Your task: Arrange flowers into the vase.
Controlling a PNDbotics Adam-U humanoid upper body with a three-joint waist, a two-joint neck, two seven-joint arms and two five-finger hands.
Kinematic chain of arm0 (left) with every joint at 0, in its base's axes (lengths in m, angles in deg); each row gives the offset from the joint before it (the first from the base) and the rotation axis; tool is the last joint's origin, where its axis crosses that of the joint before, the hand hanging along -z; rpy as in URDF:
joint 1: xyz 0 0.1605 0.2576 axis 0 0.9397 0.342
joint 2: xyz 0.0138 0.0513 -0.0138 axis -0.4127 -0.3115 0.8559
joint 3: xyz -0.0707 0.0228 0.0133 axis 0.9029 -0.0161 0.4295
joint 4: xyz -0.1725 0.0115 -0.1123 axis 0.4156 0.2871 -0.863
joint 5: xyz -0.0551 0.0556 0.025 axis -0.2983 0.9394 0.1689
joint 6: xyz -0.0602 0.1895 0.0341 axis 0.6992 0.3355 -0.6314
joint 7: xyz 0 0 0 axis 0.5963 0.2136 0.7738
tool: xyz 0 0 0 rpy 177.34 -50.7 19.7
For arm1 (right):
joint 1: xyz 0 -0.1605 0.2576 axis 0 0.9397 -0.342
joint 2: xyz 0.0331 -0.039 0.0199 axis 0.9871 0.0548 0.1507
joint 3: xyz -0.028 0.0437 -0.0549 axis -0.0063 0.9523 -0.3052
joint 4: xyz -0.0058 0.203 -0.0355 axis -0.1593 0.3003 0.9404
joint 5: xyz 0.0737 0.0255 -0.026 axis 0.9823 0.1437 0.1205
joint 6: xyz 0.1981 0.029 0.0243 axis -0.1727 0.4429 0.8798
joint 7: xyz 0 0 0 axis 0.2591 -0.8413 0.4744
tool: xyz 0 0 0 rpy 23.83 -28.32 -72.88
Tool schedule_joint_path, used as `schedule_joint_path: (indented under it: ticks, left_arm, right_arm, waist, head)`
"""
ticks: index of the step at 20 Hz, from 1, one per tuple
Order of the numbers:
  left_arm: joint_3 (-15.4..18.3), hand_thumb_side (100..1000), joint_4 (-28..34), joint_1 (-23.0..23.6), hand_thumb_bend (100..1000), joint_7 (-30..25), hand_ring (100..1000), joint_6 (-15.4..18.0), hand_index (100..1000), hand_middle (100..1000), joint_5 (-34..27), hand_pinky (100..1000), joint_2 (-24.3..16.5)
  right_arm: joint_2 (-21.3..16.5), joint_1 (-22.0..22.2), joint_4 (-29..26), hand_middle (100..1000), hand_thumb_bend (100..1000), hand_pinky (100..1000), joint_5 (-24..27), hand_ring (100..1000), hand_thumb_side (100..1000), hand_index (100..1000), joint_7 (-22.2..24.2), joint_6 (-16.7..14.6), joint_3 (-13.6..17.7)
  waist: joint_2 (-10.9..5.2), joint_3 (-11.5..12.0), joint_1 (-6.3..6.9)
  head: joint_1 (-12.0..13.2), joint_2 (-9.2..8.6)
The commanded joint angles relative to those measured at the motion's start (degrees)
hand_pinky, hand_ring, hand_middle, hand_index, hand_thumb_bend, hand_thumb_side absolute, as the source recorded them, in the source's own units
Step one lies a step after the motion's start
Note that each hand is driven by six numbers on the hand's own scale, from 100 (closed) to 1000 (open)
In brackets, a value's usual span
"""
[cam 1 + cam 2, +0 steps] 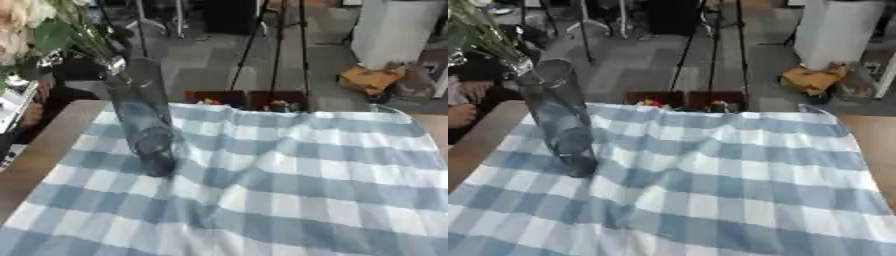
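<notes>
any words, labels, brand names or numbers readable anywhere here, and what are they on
No readable text in either view.
The glass vase holding the flowers carries no label.
The blue-and-white checked cloth has only its pattern, no print.
The crumpled orange-brown item on the floor and the white column behind it are too blurred to show any writing.

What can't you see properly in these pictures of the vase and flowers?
- Flowers: the blooms are cut off by the top-left edge in both views; the right eye view shows mostly stems.
- Vase: blurred, so whether the stems reach its bottom or it holds water cannot be told.
- Robot hands: neither shows in either view.
- Small coloured things behind the checked cloth: half hidden by the table's far edge, too blurred to name.
</notes>
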Motion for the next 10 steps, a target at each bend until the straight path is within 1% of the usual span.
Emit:
schedule_joint_path:
  ticks: [1, 6, 10]
  left_arm:
    - [0.3, 662, 0.4, -0.9, 100, -0.8, 829, 0.3, 980, 828, 0.6, 607, -2.4]
    - [0.5, 704, 0.1, -0.9, 100, -1.1, 867, 0.2, 1000, 850, 0.6, 682, -2.6]
    - [0.6, 717, -0.3, -0.9, 100, -1.3, 864, 0.1, 1000, 847, 0.2, 680, -2.5]
  right_arm:
    - [-1.2, -0.3, -1.4, 453, 100, 777, -0.2, 553, 1000, 758, -0.2, 0.3, 0.6]
    - [-1.2, -0.2, -1.5, 453, 100, 777, -0.2, 552, 1000, 758, -0.4, 0.5, 0.6]
    - [-1.1, -0.1, -1.6, 452, 100, 777, -0.3, 552, 1000, 758, -0.5, 0.7, 0.6]
  waist:
    - [-1.53, 0.1, 0.16]
    - [-1.56, 0.2, 0.24]
    - [-1.58, 0.3, 0.23]
  head:
    - [-0.2, 0.02]
    - [-0.1, -0.03]
    - [-0.1, -0.11]
